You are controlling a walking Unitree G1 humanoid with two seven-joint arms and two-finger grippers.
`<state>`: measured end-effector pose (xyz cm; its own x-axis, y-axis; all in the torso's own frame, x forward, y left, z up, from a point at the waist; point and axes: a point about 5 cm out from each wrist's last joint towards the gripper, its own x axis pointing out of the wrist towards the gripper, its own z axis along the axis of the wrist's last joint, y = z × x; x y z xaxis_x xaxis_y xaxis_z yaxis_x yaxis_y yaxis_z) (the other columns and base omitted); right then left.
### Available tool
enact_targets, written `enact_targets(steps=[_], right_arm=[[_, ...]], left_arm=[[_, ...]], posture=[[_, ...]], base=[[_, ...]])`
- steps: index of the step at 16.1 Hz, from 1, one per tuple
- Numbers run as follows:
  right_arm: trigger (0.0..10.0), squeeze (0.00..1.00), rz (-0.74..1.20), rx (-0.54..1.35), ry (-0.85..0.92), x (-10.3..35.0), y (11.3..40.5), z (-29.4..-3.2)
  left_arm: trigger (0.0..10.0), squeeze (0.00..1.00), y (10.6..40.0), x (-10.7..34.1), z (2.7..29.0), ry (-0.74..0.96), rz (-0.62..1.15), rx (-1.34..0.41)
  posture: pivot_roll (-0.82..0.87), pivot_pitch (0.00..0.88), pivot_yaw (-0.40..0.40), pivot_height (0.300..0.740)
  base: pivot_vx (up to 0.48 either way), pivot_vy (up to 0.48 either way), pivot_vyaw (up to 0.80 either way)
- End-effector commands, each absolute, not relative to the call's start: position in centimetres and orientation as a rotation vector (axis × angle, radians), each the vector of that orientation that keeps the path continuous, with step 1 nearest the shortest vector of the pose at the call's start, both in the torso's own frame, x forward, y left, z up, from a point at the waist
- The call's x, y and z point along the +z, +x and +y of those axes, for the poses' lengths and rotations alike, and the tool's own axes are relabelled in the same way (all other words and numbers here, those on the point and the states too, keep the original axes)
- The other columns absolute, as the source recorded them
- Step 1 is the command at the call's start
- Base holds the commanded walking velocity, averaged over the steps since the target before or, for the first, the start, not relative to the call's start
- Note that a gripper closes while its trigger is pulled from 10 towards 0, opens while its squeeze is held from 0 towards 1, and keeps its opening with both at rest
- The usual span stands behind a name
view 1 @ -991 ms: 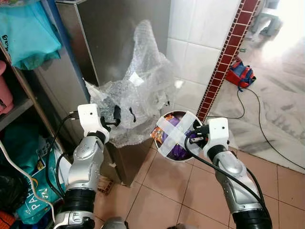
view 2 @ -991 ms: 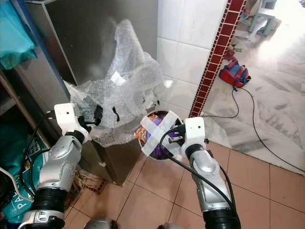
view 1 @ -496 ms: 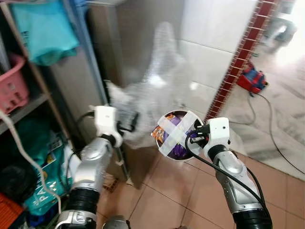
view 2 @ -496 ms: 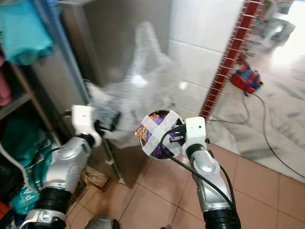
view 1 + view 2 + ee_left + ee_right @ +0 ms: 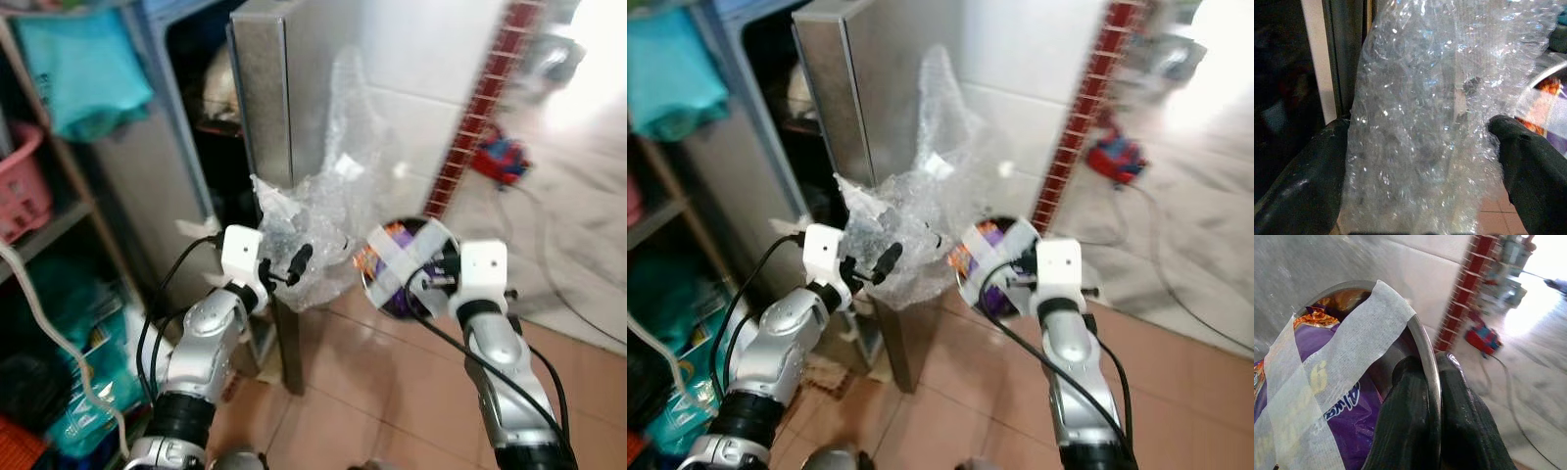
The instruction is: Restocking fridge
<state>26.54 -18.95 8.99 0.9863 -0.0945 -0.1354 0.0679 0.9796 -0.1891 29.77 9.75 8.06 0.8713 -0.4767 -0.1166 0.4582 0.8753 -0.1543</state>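
Observation:
The steel fridge door stands swung out, edge toward me, with the dark fridge interior behind it. Crumpled bubble wrap hangs on the door's front edge. My left gripper reaches into that wrap, and in the left wrist view its fingers press it from both sides. A steel bowl holding a purple snack packet under crossed white tape hangs right of the door. My right gripper is shut on the bowl's rim.
A blue shelf rack on the left holds a teal bag and a pink basket. A white cable hangs beside it. A white tiled wall with a red tile strip lies behind. A red and blue bag sits on the floor.
The fridge door has swung out from face-on to edge-on, baring the dark interior, with my left gripper still in the bubble wrap. The bowl has shifted right; the camera also moved.

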Motion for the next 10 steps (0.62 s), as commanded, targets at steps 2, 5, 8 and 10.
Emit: enact_targets(steps=[2, 5, 8, 10], right_arm=[[10.0, 0.00, 0.128, -0.105, -0.178, 9.4, 26.4, -19.3], [10.0, 0.00, 0.160, -0.132, -0.169, 9.0, 26.0, -19.6], [10.0, 0.00, 0.227, -0.198, -0.160, 8.1, 25.2, -20.4], [10.0, 0.00, 0.233, -0.219, -0.168, 8.1, 25.0, -20.6]], left_arm=[[10.0, 0.00, 29.4, 7.2, 7.8, -0.125, 0.213, -0.573], [10.0, 0.00, 29.4, 7.2, 7.5, -0.123, 0.213, -0.581], [10.0, 0.00, 29.3, 7.1, 7.2, -0.121, 0.213, -0.592], [10.0, 0.00, 29.2, 6.9, 7.0, -0.102, 0.214, -0.606]], posture=[[0.00, 0.000, -0.009, 0.740], [0.00, 0.000, -0.006, 0.740], [0.00, 0.000, -0.004, 0.740], [0.00, 0.000, -0.001, 0.740]], base=[[0.328, 0.000, -0.39], [0.387, 0.000, 0.00], [0.390, 0.000, 0.00], [0.405, 0.000, 0.00]])
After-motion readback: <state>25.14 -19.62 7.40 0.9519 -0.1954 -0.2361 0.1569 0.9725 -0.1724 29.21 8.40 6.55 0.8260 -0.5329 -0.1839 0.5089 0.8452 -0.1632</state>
